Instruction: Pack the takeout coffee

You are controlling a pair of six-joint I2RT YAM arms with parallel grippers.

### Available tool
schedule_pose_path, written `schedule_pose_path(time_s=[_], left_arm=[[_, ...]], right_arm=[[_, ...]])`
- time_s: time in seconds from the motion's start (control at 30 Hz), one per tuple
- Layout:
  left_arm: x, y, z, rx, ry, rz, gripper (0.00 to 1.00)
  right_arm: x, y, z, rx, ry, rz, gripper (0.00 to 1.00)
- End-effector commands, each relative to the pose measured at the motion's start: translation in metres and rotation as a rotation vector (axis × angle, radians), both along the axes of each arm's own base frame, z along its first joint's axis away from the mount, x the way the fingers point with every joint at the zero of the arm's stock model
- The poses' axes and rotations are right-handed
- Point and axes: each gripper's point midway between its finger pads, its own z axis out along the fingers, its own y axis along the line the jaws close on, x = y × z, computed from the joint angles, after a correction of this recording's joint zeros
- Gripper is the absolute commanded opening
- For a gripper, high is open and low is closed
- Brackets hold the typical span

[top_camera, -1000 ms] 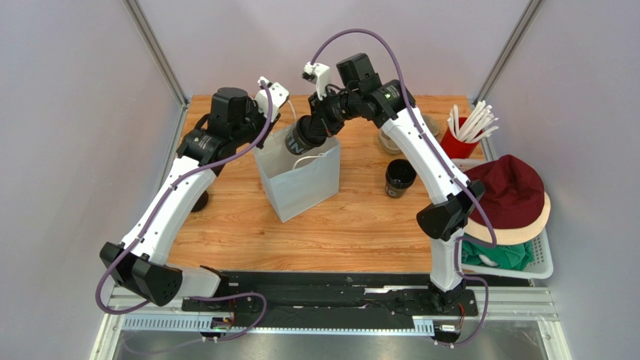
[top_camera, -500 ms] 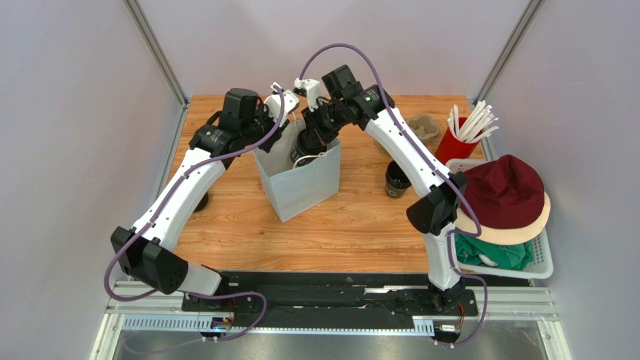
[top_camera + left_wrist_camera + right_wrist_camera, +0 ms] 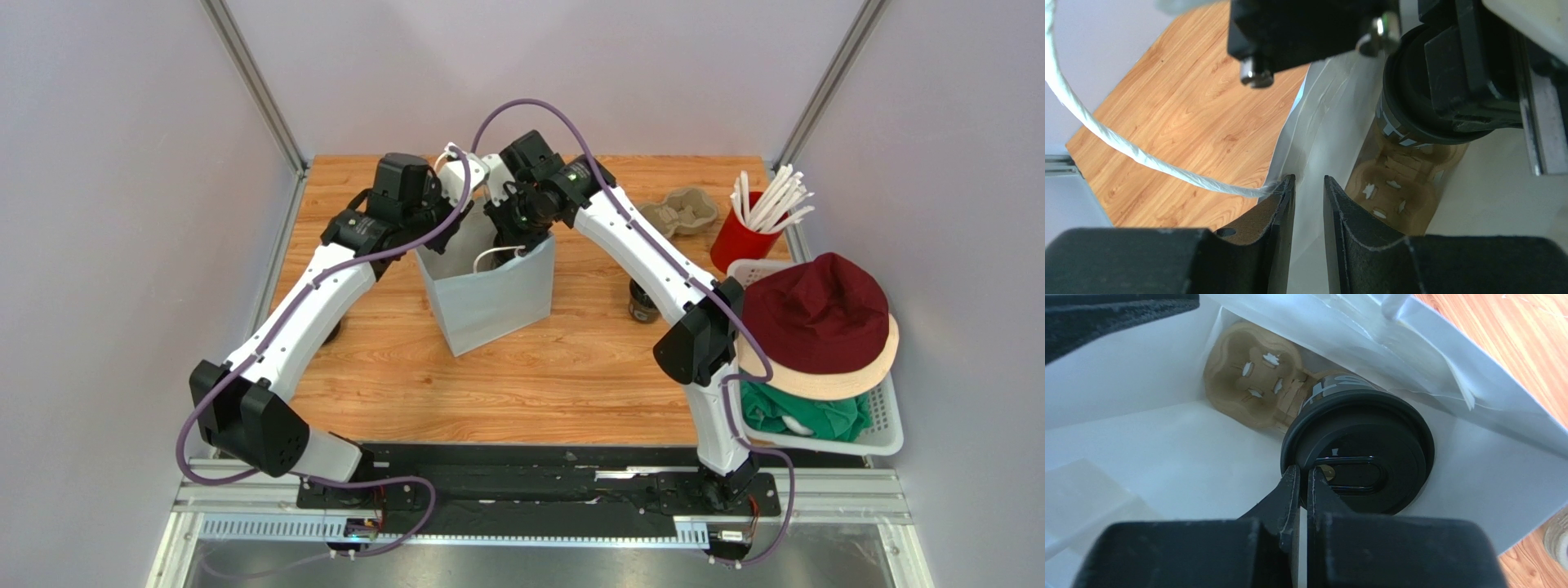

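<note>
Right wrist view first: the right fingers [image 3: 1289, 489] are squeezed together on the lid rim of the takeout coffee [image 3: 1358, 456]; just past them the cup hangs inside the white paper bag [image 3: 1137, 398], over a brown cup carrier [image 3: 1244, 370] lying at the bottom; can't tell if its base is in a well yet or just above one.

Left wrist view: the left fingers [image 3: 1275, 214] are part open at the bag's wall by its string handle [image 3: 1137, 153], holding the mouth open, with the cup right beyond.

Big change from a second ago: back then the cup was tilted above the bag mouth; now it's down inside and the right wrist has dropped over the opening; so I'd say the packing is nearly done and it just needs setting down and letting go.

Top view, further back on the worktop [image 3: 577, 368]: another black cup [image 3: 638, 304] peeks out beside the right arm; then a spare carrier [image 3: 683, 214] and a red cup of straws [image 3: 743, 239] toward the far edge.
</note>
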Motion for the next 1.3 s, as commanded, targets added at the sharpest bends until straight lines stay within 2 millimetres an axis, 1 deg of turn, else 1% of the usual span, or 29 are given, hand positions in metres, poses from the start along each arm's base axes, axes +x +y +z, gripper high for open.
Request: schedule_pose_path(time_s=[0.0,0.1,0.17,0.27,0.4,0.5,0.57,0.63,0.73,0.8,0.83,0.9,0.93,0.97,1.0,1.03,1.07,1.1,1.2,1.27], left_arm=[[0.003,0.000,0.025,-0.079,-0.070,0.044,0.31],[0.000,-0.001,0.025,-0.098,-0.063,0.047,0.31],[-0.002,-0.003,0.026,-0.111,-0.059,0.039,0.30],[-0.007,-0.005,0.022,-0.126,-0.040,0.031,0.29],[-0.009,-0.005,0.019,-0.127,-0.032,0.032,0.28],[-0.010,-0.006,0.017,-0.136,-0.025,0.033,0.28],[-0.011,-0.008,0.016,-0.148,-0.016,0.029,0.28],[-0.013,-0.010,0.015,-0.157,-0.007,0.024,0.28],[-0.014,-0.010,0.012,-0.163,0.004,0.026,0.28],[-0.014,-0.010,0.010,-0.163,0.008,0.027,0.27],[-0.015,-0.010,0.008,-0.164,0.012,0.028,0.27],[-0.014,-0.011,0.006,-0.166,0.015,0.029,0.27],[-0.014,-0.011,0.005,-0.169,0.019,0.032,0.27],[-0.015,-0.011,0.005,-0.172,0.019,0.032,0.27],[-0.016,-0.012,0.005,-0.176,0.024,0.028,0.27],[-0.016,-0.013,0.004,-0.178,0.027,0.029,0.27],[-0.016,-0.013,0.004,-0.183,0.028,0.028,0.27],[-0.017,-0.013,0.004,-0.183,0.028,0.027,0.27],[-0.018,-0.013,0.006,-0.191,0.026,0.030,0.27],[-0.019,-0.013,0.006,-0.195,0.025,0.034,0.27]], right_arm=[[0.006,-0.004,-0.017,-0.068,-0.009,-0.022,0.00],[0.006,-0.005,-0.025,-0.084,0.010,-0.025,0.00],[0.002,-0.001,-0.025,-0.058,0.037,-0.005,0.00],[-0.006,0.008,-0.011,0.014,0.062,0.028,0.00],[-0.015,0.015,0.015,0.114,0.079,0.064,0.00],[-0.012,0.014,0.023,0.134,0.070,0.043,0.00],[-0.005,0.010,0.020,0.103,0.040,-0.002,0.00],[0.006,0.003,0.011,0.046,0.003,-0.047,0.00],[0.013,-0.003,0.000,-0.004,-0.011,-0.079,0.00],[0.014,-0.004,0.000,-0.009,-0.018,-0.081,0.00],[0.013,-0.003,0.003,0.000,-0.021,-0.073,0.00],[0.010,0.001,0.015,0.032,-0.031,-0.052,0.00],[0.006,0.005,0.022,0.063,-0.028,-0.023,0.00],[0.004,0.007,0.035,0.088,-0.049,-0.013,0.00],[0.003,0.009,0.043,0.108,-0.065,-0.004,0.00],[-0.002,0.013,0.050,0.128,-0.075,0.025,0.00],[-0.004,0.015,0.063,0.150,-0.095,0.032,0.00],[-0.004,0.016,0.068,0.163,-0.107,0.034,0.00],[-0.011,0.026,0.074,0.170,-0.131,0.055,0.00],[-0.008,0.028,0.067,0.126,-0.160,0.039,0.00]])
